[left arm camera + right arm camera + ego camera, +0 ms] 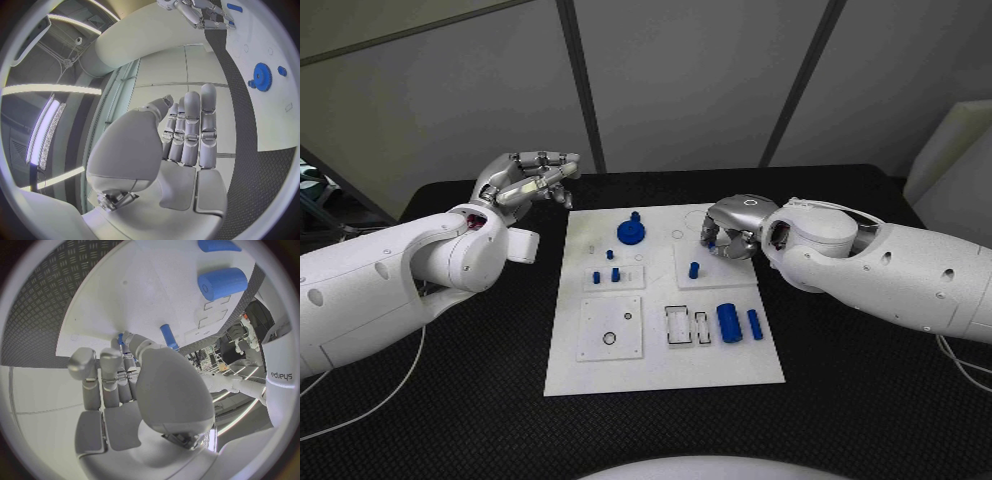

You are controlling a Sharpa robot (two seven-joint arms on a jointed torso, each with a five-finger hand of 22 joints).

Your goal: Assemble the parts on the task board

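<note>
Right hand (730, 228) hung over the white board (661, 370), fingers curled on a small blue piece (120, 338), apparently pinched at the tips. A blue peg (694, 269) stood just beside. Left hand (531, 180) was raised off the board, fingers together, empty. Pieces looked rigid, light and smooth, likely slippery; best pinched across the sides.

Even, fairly bright overhead light fell on the white task board (661, 375), leaving only soft shadows under both arms. The black table (877, 420) stayed dark and matte. Both wrist views were strongly bowed at the rim, with bright ceiling light strips (44, 132) glaring and the nearest surfaces slightly soft.
</note>
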